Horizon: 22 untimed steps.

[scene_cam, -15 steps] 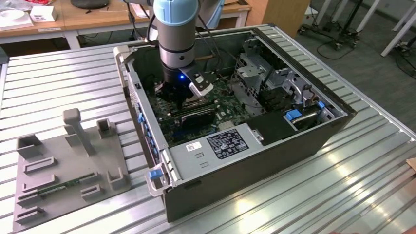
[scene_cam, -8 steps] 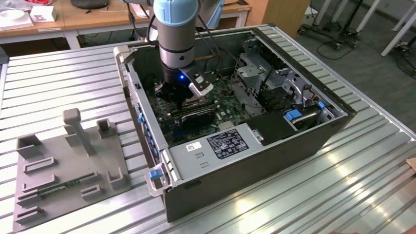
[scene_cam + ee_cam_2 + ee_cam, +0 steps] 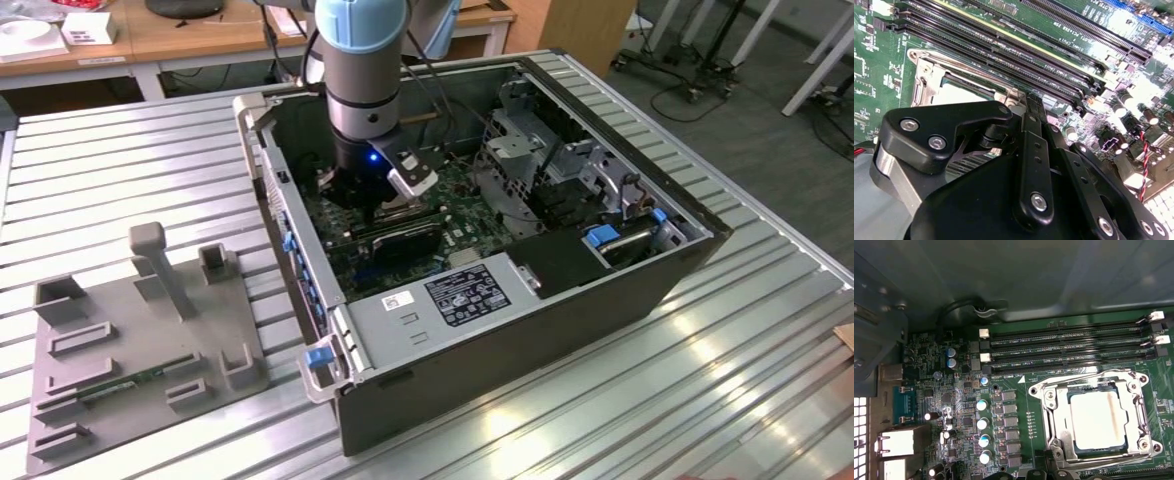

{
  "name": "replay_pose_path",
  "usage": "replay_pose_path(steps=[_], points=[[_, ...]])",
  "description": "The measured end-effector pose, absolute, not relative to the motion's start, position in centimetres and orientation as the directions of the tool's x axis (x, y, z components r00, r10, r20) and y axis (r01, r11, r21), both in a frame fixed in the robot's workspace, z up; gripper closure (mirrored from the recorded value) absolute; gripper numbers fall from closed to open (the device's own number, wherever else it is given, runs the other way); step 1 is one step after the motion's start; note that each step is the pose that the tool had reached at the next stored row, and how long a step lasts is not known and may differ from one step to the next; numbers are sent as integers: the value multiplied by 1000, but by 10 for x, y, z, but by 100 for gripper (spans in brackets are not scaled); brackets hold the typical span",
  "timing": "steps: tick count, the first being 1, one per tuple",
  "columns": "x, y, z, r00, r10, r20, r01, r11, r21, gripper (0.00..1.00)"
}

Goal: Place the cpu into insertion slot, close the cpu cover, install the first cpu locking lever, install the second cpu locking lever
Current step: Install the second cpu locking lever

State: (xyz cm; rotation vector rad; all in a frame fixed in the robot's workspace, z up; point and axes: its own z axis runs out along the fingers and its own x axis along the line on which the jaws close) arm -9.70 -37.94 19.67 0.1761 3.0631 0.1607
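Cpu (image 3: 1097,420): pale, matt metal face, smooth. Cpu cover (image 3: 1139,405): thin bright steel, glossy, catching light. Motherboard (image 3: 1019,405): green lacquered board, slight sheen. Memory slots (image 3: 1064,342): black plastic. Gripper (image 3: 1026,107): black matt plastic links, shiny steel screws. Table (image 3: 134,180): ribbed brushed metal, reflective. Fixture tray (image 3: 134,340): dull grey plastic.

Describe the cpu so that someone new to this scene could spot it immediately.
On the green motherboard in the first wrist view, find the long black memory slots. Right beside them lies a silvery square metal frame; the cpu is the pale, flat square chip showing through its cut-out middle, the board's one plain light-coloured square.
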Motion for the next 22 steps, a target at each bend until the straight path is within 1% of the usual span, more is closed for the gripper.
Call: replay_pose_path(steps=[13,22], points=[[-97,-379,209,-991,118,-63,111,988,108,90],[-94,-379,209,-991,119,-62,111,988,107,90]])
